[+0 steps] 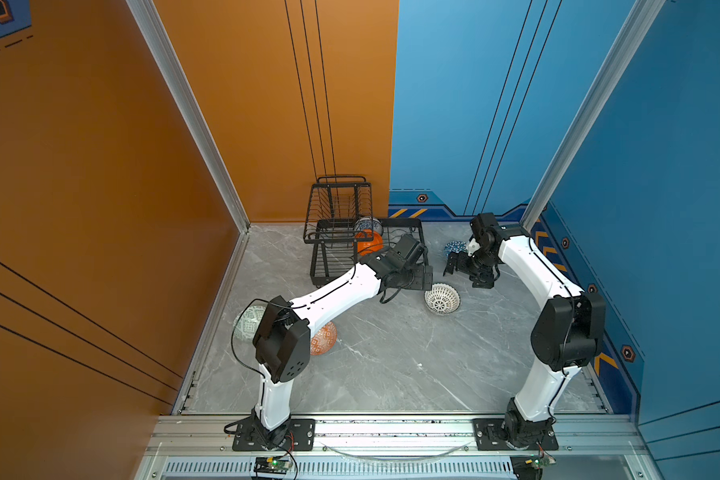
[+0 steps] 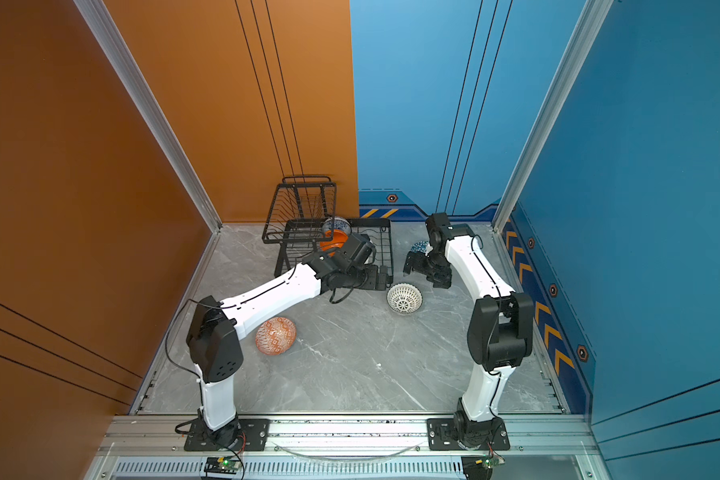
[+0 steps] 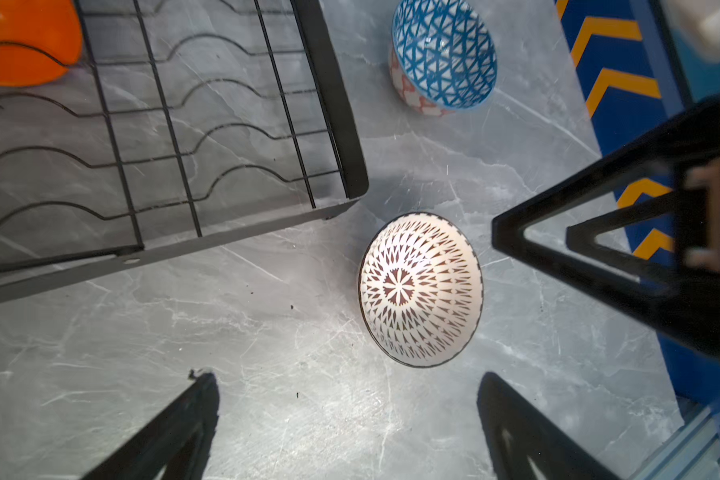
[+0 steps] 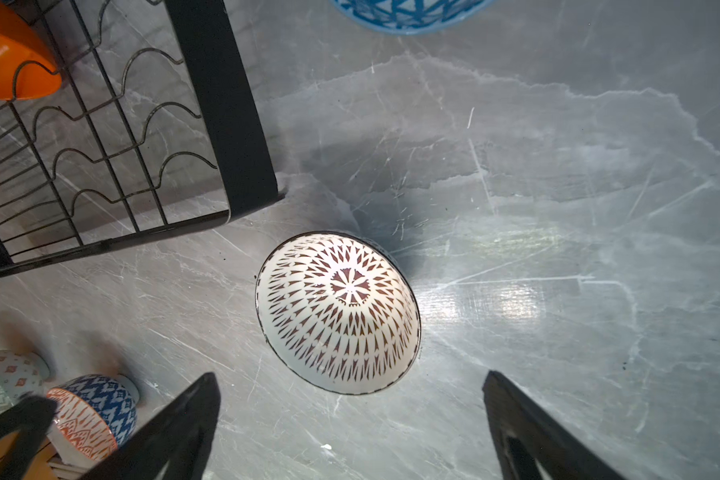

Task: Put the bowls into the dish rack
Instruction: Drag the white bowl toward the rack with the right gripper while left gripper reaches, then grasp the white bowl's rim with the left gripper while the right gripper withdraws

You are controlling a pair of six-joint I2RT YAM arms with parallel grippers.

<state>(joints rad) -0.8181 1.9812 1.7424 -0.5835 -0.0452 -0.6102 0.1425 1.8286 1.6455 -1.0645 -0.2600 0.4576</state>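
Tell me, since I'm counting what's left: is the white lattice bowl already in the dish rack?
No, the white lattice bowl sits on the table outside a corner of the dish rack.

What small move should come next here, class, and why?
Probably lower the open right claw onto the rim of the white lattice-patterned round bowl. That bowl lies tilted on the grey marble table, outside the black wire dish rack, in line between the claw's spread fingers in the right wrist view.

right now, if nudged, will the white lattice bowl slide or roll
The white lattice bowl seems tilted on its curved wall, so a nudge would likely rock or roll it. Glossy glaze on the smooth table suggests sliding. Probably rigid ceramic, chippable.
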